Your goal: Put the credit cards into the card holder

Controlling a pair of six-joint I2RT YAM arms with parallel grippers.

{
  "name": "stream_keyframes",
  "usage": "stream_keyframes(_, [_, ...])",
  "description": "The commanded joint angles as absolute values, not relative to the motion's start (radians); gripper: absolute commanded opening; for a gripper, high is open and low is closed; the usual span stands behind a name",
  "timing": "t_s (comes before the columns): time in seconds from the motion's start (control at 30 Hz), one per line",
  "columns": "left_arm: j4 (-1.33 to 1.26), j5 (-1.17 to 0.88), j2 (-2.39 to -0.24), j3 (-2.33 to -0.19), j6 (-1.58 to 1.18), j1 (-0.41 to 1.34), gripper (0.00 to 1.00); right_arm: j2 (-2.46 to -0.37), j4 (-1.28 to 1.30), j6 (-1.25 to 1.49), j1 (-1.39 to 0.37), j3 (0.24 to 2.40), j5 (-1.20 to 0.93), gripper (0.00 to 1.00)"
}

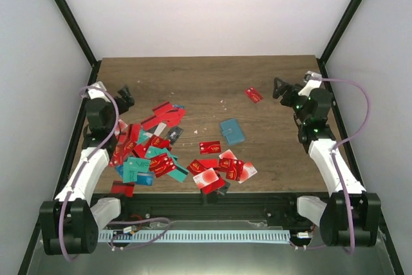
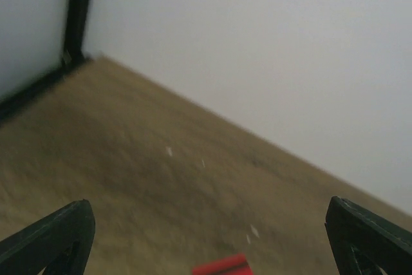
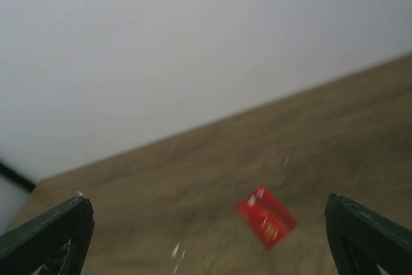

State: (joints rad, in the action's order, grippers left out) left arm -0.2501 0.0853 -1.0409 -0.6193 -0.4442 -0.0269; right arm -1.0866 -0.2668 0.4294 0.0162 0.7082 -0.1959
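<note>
Several credit cards (image 1: 161,148), mostly red with some teal, lie scattered over the table's near left and centre. One lone red card (image 1: 253,94) lies far right; the right wrist view shows it as a red card (image 3: 266,216) ahead of the fingers. The teal card holder (image 1: 232,131) lies closed right of centre. My left gripper (image 1: 126,98) hangs open and empty above the far end of the pile, with a red card edge (image 2: 221,266) below it. My right gripper (image 1: 280,87) is open and empty, just right of the lone red card.
The wooden table (image 1: 206,75) is boxed in by white walls with black corner posts (image 1: 64,14). Small white specks (image 2: 168,151) lie on the wood. A black rail runs along the near edge by the arm bases.
</note>
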Motion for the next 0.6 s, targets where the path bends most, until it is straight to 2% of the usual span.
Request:
stream_keyframes(0.0, [0.007, -0.186, -1.097, -0.654, -0.584, -0.020, 1.00, -1.151, 0.012, 0.503, 0.010, 0.748, -0.425, 1.00])
stream_keyframes(0.13, [0.075, -0.250, -1.227, -0.671, -0.590, 0.099, 0.98, -1.247, 0.071, 0.519, -0.020, 0.756, -0.579, 1.00])
stream_keyframes(0.27, [0.103, -0.233, -1.346, -0.715, -0.587, 0.286, 0.96, -1.365, 0.087, 0.517, -0.098, 0.754, -0.600, 0.98])
stream_keyframes(0.4, [0.054, -0.269, -1.466, -0.758, -0.618, 0.404, 0.88, -1.498, 0.089, 0.508, -0.129, 0.768, -0.636, 0.93])
stream_keyframes(0.57, [0.017, -0.325, -1.625, -0.842, -0.627, 0.491, 0.75, -1.630, 0.065, 0.503, -0.145, 0.773, -0.699, 0.81])
